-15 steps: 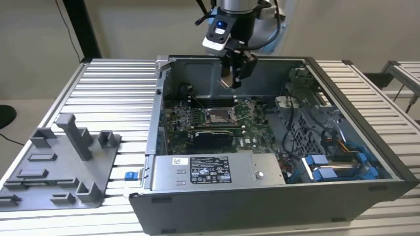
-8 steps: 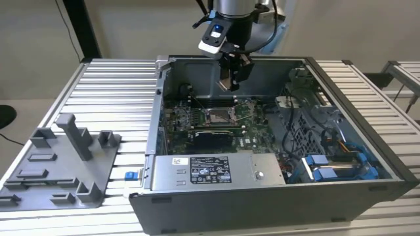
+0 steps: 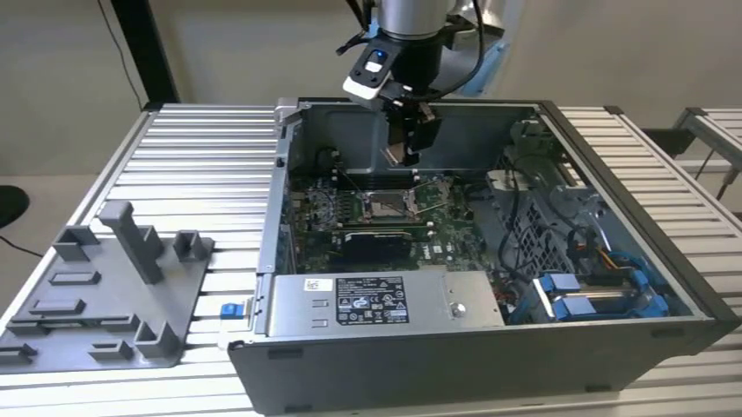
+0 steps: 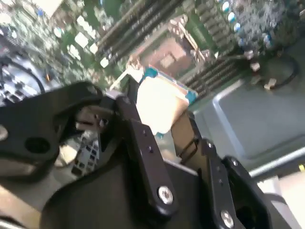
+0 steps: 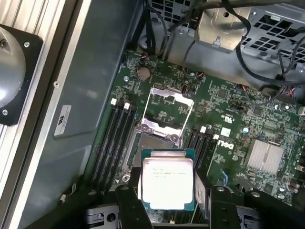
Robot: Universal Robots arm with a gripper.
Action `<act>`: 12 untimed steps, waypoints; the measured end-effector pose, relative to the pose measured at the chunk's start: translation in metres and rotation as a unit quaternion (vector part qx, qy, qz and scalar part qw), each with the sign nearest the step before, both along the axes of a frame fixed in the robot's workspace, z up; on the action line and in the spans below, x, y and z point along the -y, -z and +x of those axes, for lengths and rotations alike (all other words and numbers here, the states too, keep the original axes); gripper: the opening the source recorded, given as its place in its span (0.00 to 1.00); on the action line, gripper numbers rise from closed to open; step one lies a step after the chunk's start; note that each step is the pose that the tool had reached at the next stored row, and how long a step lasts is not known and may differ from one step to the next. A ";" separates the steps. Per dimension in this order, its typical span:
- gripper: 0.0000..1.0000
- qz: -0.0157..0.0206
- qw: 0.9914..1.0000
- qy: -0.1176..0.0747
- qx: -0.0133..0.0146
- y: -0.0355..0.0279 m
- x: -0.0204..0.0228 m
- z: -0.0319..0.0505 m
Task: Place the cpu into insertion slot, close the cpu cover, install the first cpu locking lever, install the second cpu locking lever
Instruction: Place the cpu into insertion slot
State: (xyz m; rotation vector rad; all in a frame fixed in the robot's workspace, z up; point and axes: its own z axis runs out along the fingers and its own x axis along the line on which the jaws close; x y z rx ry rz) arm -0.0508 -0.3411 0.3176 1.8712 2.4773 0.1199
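Above the green motherboard [image 5: 228, 112] inside the open computer case [image 3: 464, 352], the gripper [image 3: 408, 158] hangs clear of the board, its two black fingers [image 5: 127, 205] clamped on opposite edges of the cpu [image 5: 167, 183], whose silver face shows in both wrist views. Below the chip and apart from it, near the middle of the board, lies the insertion slot [image 5: 151, 147], its contact field bare. The cpu cover [image 5: 167, 110] is swung open beside the slot, on the side away from the chip.

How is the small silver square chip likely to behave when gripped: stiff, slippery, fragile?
Probably stiff: the flat square silver-faced chip sits unbent in the black tool. Its smooth metal face looks slippery. Its thin green board edge suggests fragility.
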 end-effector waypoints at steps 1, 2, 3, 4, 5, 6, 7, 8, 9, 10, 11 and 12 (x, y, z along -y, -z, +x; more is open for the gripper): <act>0.00 0.000 1.000 0.005 0.000 0.0011 -0.0001 -0.0003; 0.00 0.000 1.000 0.010 0.000 0.0022 -0.0001 -0.0005; 0.00 0.000 1.000 0.016 0.000 0.0034 -0.0002 -0.0008; 0.00 0.000 1.000 0.021 0.000 0.0046 -0.0003 -0.0010; 0.00 0.000 1.000 0.027 0.000 0.0057 -0.0004 -0.0012; 0.00 0.000 0.999 0.032 0.000 0.0067 -0.0005 -0.0014; 0.00 0.000 0.999 0.037 0.000 0.0077 -0.0006 -0.0017; 0.00 0.000 0.999 0.042 0.000 0.0088 -0.0007 -0.0019; 0.00 0.000 0.999 0.047 0.000 0.0100 -0.0008 -0.0021; 0.00 0.000 0.999 0.052 0.000 0.0110 -0.0009 -0.0023; 0.00 0.000 0.998 0.058 0.000 0.0120 -0.0010 -0.0024; 0.00 0.000 0.998 0.063 0.000 0.0128 -0.0010 -0.0026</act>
